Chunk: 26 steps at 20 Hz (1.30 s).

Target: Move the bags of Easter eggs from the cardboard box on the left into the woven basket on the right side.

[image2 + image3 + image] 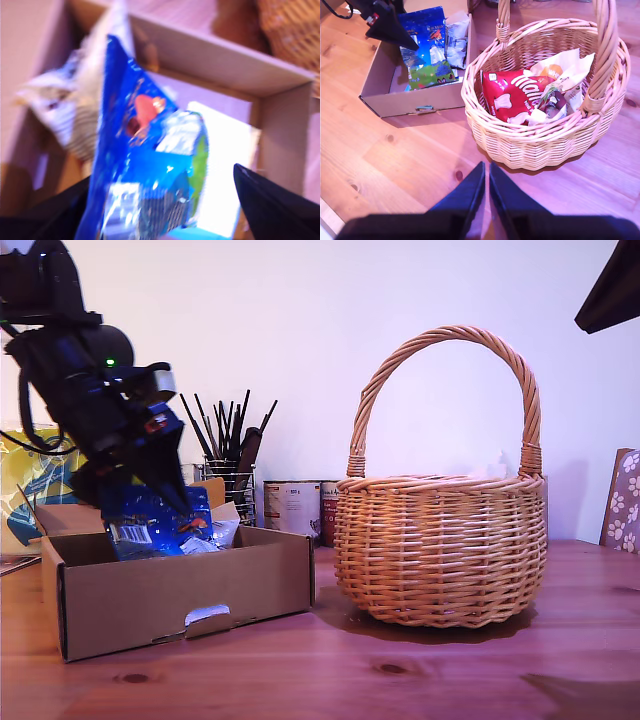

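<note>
first gripper (160, 485): your jaws clamp the blue bag (155, 520), just above the box (180, 590)
second gripper (486, 192): clenched, empty, high over table
basket (440, 550): 3 o'clock of box

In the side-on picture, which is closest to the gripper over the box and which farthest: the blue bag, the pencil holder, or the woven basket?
1. Blue bag: held at my first gripper, over the cardboard box.
2. Pencil holder: just behind the box, toward the exterior view's right.
3. Woven basket: farthest, at the exterior view's right.
</note>
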### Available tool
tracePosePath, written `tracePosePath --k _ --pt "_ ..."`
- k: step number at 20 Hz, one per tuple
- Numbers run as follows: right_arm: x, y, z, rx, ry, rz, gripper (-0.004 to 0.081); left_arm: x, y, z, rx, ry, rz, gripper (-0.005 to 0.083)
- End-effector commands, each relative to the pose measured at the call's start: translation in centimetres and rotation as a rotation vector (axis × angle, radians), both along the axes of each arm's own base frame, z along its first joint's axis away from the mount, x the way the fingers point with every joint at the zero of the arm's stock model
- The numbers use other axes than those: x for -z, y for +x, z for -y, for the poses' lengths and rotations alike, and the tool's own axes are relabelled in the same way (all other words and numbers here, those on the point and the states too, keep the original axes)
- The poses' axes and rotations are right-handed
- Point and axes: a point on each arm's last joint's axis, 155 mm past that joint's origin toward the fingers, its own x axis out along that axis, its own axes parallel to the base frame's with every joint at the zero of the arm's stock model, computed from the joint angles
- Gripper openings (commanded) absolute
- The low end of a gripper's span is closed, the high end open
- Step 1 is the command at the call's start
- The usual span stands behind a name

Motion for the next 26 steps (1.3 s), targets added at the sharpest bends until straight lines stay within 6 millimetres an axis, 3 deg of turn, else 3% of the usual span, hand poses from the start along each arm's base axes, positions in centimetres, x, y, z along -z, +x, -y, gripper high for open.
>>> tracePosePath --k 1,6,8,10,13,16,20,26 --pt "0.6 0.0 0.1 0.004 -0.003 -0.008 -0.0005 3.4 -1.1 0.8 0.018 0.013 -0.09 0.0648" --pt "0.6 0.0 0.1 0.004 -0.003 -0.009 -0.0005 8.0 -2.2 1.4 0.046 0.08 -0.176 0.0632" --pt "0.6 0.0 0.1 0.004 -0.003 -0.008 -0.0005 9.1 -2.4 1.3 0.049 0.108 -0.189 0.0576" --pt "0.6 0.0 0.1 0.004 -0.003 -0.008 -0.0005 9.4 -2.3 1.1 0.046 0.118 -0.19 0.0428" --pt "0.6 0.0 0.1 0.004 -0.003 -0.008 -0.0005 9.4 -1.9 1.2 0.046 0.112 -0.171 0.001" --pt "0.6 0.0 0.1 0.004 -0.003 -0.008 -0.0005 9.3 -1.8 1.2 0.047 0.111 -0.166 -0.0024" --pt "0.6 0.0 0.1 0.004 -0.003 -0.008 -0.0005 7.5 -1.6 1.3 0.059 0.084 -0.136 -0.0024" --pt "0.6 0.0 0.1 0.005 -0.003 -0.008 -0.0005 0.4 -2.7 2.5 0.049 -0.238 -0.179 -0.0024"
